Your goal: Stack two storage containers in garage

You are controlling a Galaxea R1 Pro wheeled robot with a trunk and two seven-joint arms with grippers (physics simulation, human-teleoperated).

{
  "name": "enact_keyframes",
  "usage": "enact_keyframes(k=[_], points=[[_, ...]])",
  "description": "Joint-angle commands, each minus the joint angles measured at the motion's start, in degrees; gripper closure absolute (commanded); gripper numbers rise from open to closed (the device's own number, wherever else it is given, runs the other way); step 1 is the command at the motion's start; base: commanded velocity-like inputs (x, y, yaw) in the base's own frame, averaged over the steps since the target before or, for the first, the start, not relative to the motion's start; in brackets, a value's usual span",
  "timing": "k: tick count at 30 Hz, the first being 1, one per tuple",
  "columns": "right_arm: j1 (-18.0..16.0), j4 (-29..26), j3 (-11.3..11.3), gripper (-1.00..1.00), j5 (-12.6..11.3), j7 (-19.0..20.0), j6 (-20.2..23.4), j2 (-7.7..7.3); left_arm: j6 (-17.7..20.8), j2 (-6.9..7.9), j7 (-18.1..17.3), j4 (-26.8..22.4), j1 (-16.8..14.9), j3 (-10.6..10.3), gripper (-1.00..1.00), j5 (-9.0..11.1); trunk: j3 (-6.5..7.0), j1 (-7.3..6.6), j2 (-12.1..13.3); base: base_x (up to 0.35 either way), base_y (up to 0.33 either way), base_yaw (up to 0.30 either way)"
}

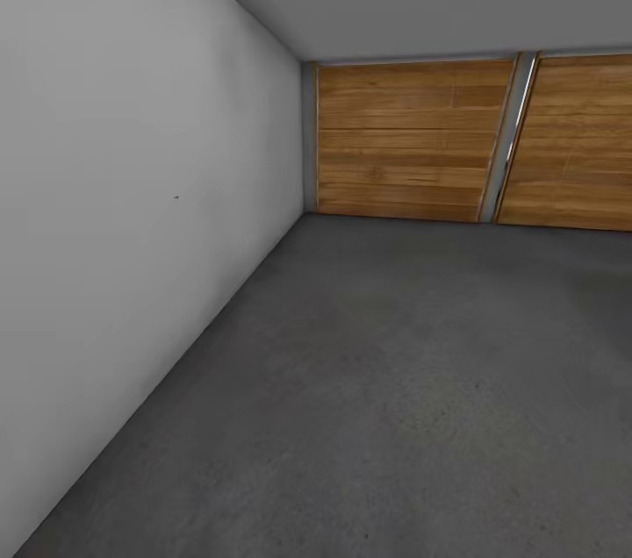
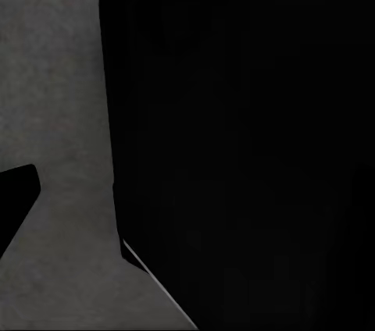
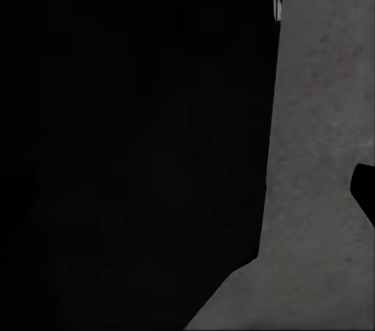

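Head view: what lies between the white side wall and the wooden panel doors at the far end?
Nothing stands there. In the head view the white wall runs straight into the corner beside the wooden panel doors, with only grey concrete floor below.

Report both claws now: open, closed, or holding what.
Left claw: cannot be told; the left wrist view is mostly a black shape over grey concrete floor.
Right claw: cannot be told; the right wrist view is likewise dark beside the floor.

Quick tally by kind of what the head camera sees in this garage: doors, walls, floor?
wooden panel doors: 2
white wall: 1
grey concrete floor: 1
Total: 4
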Motion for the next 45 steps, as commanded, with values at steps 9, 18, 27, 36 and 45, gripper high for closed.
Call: enact_keyframes(k=[9,18,27,36,45], points=[[0.08,-0.05,0.49,-1.00,0.34,0.39,-0.24,0.04,-0.01,0.27,-0.09,0.17,-0.01,-0.43,-1.00,-0.22,-0.03,0.00,-0.02,0.000,0.000,0.000],[0.08,-0.05,0.49,-1.00,0.34,0.39,-0.24,0.04,-0.01,0.27,-0.09,0.17,-0.01,-0.43,-1.00,-0.22,-0.03,0.00,-0.02,0.000,0.000,0.000],[-1.30,-0.31,-0.05,-1.00,0.30,-0.74,0.27,0.55,1.60,1.16,-0.08,-1.07,-0.82,-0.30,-1.00,-0.06,-0.03,0.00,-0.02,0.000,0.000,0.000],[-9.80,-2.63,0.08,-1.00,0.50,-1.03,0.88,0.87,13.76,1.58,-0.09,-20.12,-4.30,-0.50,-1.00,-0.01,-0.03,0.00,-0.02,0.000,0.000,0.000],[-12.15,-24.61,4.33,-1.00,0.53,-1.56,8.01,1.01,16.27,1.82,0.07,-50.23,-4.38,-0.52,-1.00,0.16,-0.03,0.00,-0.02,0.000,0.000,0.000]])
